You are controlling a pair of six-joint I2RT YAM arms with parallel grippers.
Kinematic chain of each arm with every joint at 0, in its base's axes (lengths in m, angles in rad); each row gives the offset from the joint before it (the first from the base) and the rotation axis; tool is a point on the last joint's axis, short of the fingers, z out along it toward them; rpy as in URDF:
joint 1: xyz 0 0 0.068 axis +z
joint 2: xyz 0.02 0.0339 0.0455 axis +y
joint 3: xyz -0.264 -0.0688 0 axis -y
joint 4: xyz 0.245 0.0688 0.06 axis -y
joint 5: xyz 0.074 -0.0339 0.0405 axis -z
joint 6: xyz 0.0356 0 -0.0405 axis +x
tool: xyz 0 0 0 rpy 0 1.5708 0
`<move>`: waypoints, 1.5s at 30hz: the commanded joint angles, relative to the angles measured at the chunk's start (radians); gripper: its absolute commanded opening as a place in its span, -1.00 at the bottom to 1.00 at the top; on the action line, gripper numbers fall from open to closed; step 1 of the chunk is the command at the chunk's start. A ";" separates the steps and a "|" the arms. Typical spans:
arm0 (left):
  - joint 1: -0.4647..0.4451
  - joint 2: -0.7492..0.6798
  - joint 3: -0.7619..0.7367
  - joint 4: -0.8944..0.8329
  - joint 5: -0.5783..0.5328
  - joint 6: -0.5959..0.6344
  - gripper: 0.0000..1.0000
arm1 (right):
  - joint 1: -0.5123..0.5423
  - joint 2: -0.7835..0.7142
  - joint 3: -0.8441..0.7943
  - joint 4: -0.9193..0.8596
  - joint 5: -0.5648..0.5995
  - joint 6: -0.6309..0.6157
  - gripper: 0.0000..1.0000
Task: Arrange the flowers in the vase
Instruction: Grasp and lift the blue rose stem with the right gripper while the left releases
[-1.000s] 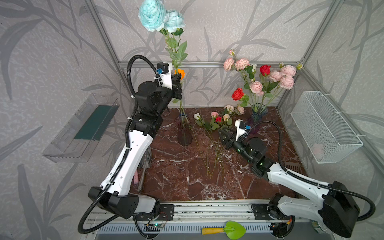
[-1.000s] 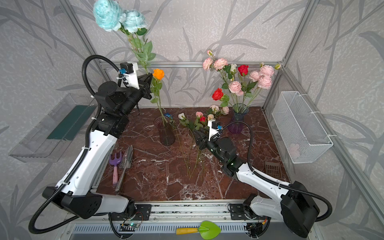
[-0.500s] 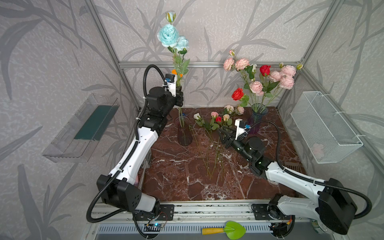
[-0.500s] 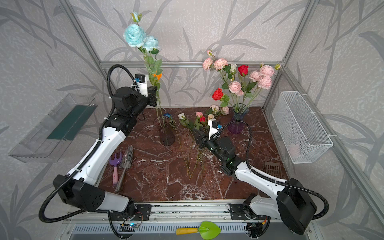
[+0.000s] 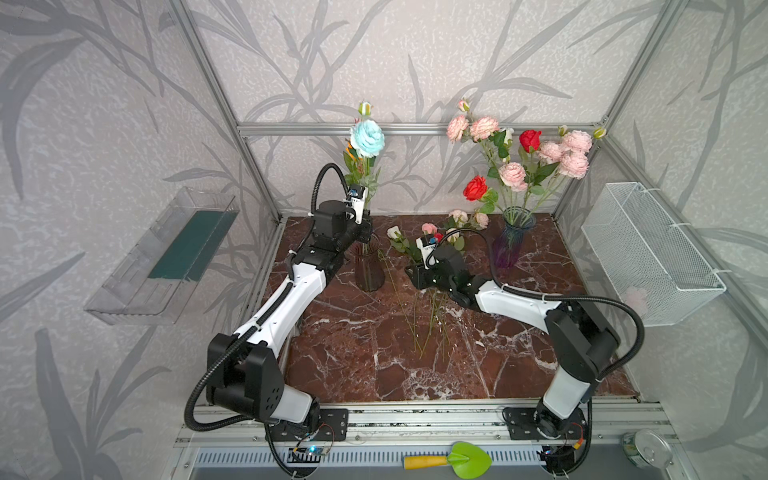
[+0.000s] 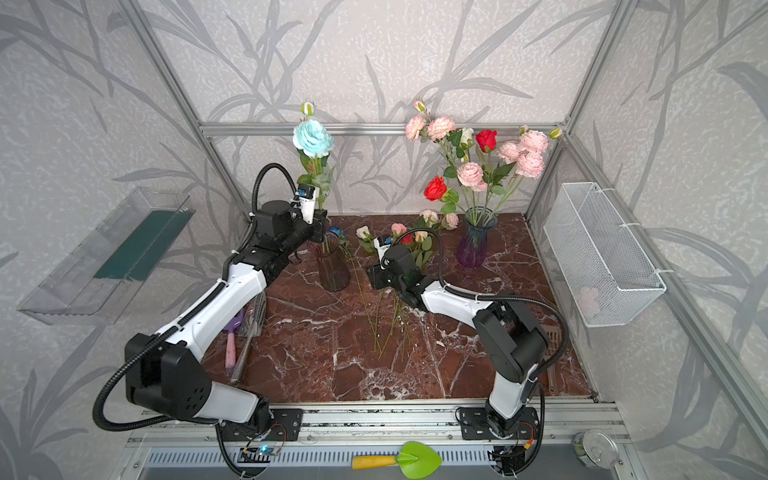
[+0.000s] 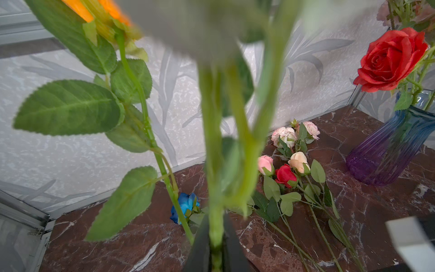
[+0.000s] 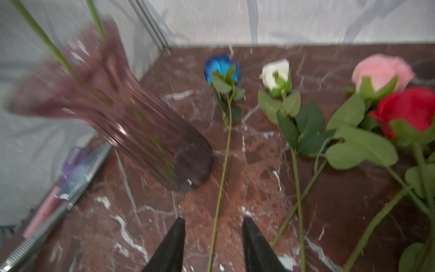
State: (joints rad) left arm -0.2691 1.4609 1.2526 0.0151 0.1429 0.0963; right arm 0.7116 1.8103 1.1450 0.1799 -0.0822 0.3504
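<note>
My left end effector [image 7: 215, 249] has lowered the pale-blue flower [image 5: 367, 138] into the brown vase [image 5: 368, 270], centre-left of frame, and seems still clamped on its stem. It is nearly placed. My right end effector [image 8: 213, 237] has dropped, jaws apart, astride the blue rose [image 8: 222, 68] on the bench [image 5: 353, 353].

a robot lab cell: aluminium frame [image 5: 415, 129], leaf-print panels [image 5: 104, 104], marble-look tabletop [image 5: 353, 365], robot arms [image 5: 286, 307] on a rail [image 5: 415, 419].
</note>
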 commanded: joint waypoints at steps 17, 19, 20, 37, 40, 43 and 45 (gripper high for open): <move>-0.010 -0.260 -0.150 0.051 0.003 -0.070 -0.18 | 0.055 0.325 0.315 -0.248 0.079 -0.185 -0.07; -0.010 -0.305 -0.182 0.066 -0.005 -0.083 -0.18 | 0.052 0.350 0.338 -0.246 0.084 -0.184 -0.07; -0.010 -0.326 -0.198 0.073 -0.008 -0.090 -0.18 | 0.051 0.364 0.352 -0.248 0.080 -0.186 -0.08; -0.034 -0.569 -0.345 0.143 -0.039 -0.192 -0.17 | 0.019 0.437 0.395 -0.168 0.068 0.063 -0.95; -0.049 -0.579 -0.361 0.162 -0.040 -0.208 -0.17 | 0.007 0.394 0.336 -0.079 0.078 0.130 -1.00; -0.072 -0.586 -0.365 0.162 -0.038 -0.197 -0.17 | -0.002 0.337 0.270 0.000 0.094 0.184 -1.00; -0.081 -0.589 -0.369 0.162 -0.050 -0.192 -0.17 | -0.007 0.299 0.236 0.033 0.118 0.204 -1.00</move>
State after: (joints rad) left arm -0.3370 0.8928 0.8917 0.1394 0.1062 -0.0921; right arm 0.7147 2.1952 1.4128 0.1154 -0.0132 0.4820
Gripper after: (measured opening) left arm 0.416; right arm 0.051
